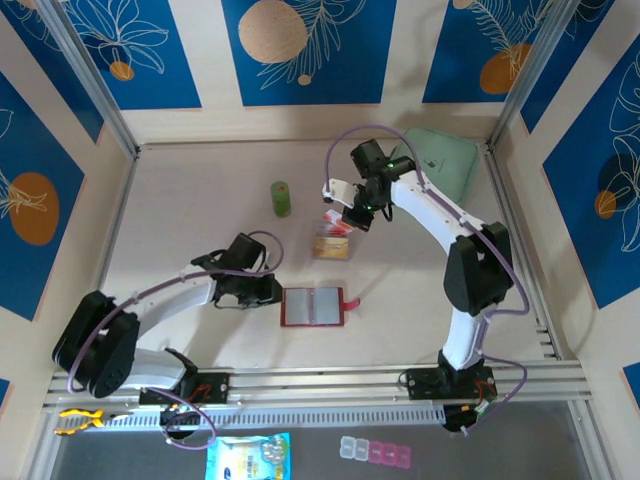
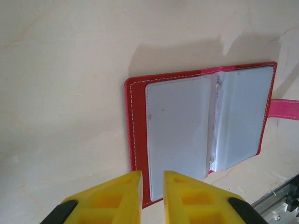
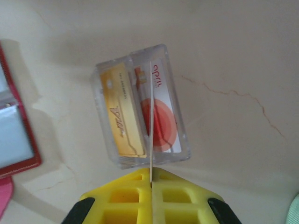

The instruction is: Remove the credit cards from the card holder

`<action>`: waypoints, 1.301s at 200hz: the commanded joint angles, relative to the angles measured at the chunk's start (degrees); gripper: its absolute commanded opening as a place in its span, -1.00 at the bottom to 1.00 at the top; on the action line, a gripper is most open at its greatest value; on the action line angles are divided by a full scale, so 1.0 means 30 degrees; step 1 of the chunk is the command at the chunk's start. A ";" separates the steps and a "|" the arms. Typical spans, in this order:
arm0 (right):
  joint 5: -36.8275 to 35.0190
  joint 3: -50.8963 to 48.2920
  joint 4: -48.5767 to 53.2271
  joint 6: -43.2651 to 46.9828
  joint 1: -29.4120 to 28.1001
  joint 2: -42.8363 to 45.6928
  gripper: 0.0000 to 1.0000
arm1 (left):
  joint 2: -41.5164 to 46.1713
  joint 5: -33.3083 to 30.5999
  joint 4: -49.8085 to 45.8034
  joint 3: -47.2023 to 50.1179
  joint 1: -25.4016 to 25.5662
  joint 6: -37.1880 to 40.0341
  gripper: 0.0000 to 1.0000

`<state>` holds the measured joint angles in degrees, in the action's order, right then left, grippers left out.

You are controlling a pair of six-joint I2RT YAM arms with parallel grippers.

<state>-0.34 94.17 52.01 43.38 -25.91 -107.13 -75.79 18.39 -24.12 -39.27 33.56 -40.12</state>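
The red card holder [image 1: 312,307] lies open and flat on the table, its greyish clear pockets [image 2: 180,126] facing up and its pink tab [image 2: 285,108] out to one side. My left gripper [image 2: 153,184] hovers at the holder's left edge [image 1: 272,291], its yellow fingers a little apart with nothing between them. My right gripper [image 3: 152,176] is shut on one credit card [image 3: 152,116], seen edge-on as a thin pale line. It hangs above a clear plastic box [image 3: 177,88], where a yellow card [image 3: 120,116] and a red-and-white card [image 3: 164,119] lie.
The clear box [image 1: 330,245] sits mid-table, just beyond the holder. A small green bottle [image 1: 281,198] stands to the left behind it. A mint-green pouch [image 1: 445,160] lies at the back right. Metal frame rails border the table.
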 commanded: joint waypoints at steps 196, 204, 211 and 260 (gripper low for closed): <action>-0.1269 -0.2075 -0.1957 -0.2291 0.0416 0.1589 -0.02 | 0.2481 -0.4807 -0.3741 -0.0595 -0.4226 0.3806 0.70; -0.1315 -0.3041 -0.2602 -0.2980 0.0543 0.2220 0.25 | 0.2181 -0.5632 -0.4069 -0.1062 -0.4308 0.4115 0.88; -0.1338 -0.3864 -0.3224 -0.3549 0.0601 0.2747 0.50 | 0.1979 -0.6417 -0.4329 -0.1427 -0.4386 0.4320 0.99; -0.1881 -0.9531 -0.7417 -0.7354 0.1510 0.6153 0.99 | 0.1154 -1.1095 -0.3559 -0.2321 -0.4771 0.5959 0.99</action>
<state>-5.17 71.40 37.71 29.47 -22.81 -92.53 -71.46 -4.36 -35.18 -44.95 20.23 -26.65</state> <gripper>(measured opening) 0.991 0.996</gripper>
